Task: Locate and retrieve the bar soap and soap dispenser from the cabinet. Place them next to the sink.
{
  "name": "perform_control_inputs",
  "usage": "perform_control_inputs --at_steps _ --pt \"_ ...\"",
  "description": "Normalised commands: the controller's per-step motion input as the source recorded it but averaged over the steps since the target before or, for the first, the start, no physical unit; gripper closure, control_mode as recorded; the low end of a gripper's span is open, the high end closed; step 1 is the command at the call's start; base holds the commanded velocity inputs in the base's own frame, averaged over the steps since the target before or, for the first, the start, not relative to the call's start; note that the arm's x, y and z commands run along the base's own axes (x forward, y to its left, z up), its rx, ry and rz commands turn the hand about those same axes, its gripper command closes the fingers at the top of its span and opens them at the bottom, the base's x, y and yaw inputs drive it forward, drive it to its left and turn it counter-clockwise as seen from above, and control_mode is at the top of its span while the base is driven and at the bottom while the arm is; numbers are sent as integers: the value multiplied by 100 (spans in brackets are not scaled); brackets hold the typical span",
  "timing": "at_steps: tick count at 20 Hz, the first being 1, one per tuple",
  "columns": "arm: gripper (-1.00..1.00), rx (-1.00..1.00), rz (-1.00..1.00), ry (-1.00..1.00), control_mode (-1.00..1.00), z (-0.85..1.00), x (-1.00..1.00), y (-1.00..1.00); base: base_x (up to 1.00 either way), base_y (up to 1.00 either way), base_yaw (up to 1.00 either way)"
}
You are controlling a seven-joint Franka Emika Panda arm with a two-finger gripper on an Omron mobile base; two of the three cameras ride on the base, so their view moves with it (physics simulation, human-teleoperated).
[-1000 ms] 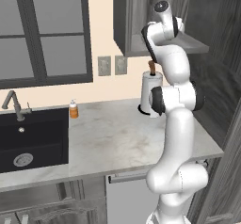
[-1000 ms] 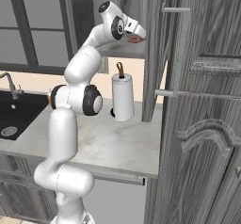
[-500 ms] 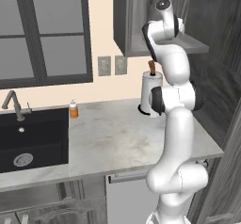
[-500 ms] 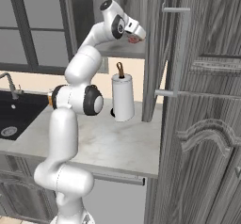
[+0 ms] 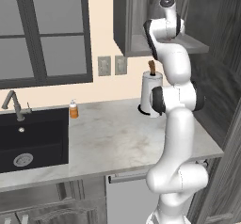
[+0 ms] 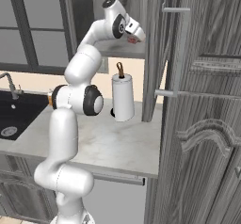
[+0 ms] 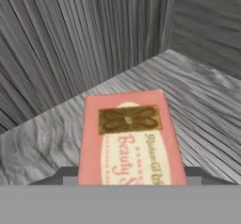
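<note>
1. Two risks stand out. The bar soap (image 7: 129, 140) is held between the gripper's fingers, above the shelf (image 7: 197, 100) of the cabinet (image 5: 129, 18); if the hand has closed too high on so thin a block, it may skid off the edges and push the soap toward the back wall.
2. On the way out, the arm could clip the open cabinet door (image 6: 157, 49), which stands just beside the hand.
3. Carried loosely, the soap could drop onto the tabletop (image 5: 117, 138) short of the sink (image 5: 28, 138), or knock the paper-towel roll (image 6: 123, 97) standing below the shelf.
4. The soap dispenser (image 5: 73, 109) already stands by the sink's right edge.
5. Hard to make out: the fingers are cut off at the bottom of the hand view and too small in the base views, so I cannot tell how firmly they are gripping the soap. The soap's near end is also cut off.
</note>
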Motion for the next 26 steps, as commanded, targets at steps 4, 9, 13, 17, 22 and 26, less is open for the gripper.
perform_control_inputs --at_steps 4,9,13,17,22,26 --pt "100 6 0 -2 -100 -9 0 3 0 0 0" --pt "100 -3 4 0 -100 0 0 9 0 0 0" --pt "100 -9 4 0 -100 0 -4 12 0 0 0" --pt "100 -5 5 -4 -100 0 -15 4 0 0 0" --pt "100 0 0 -3 -100 0 -6 -1 0 0 0" --pt "100 0 0 0 -100 0 0 0 0 0 0"
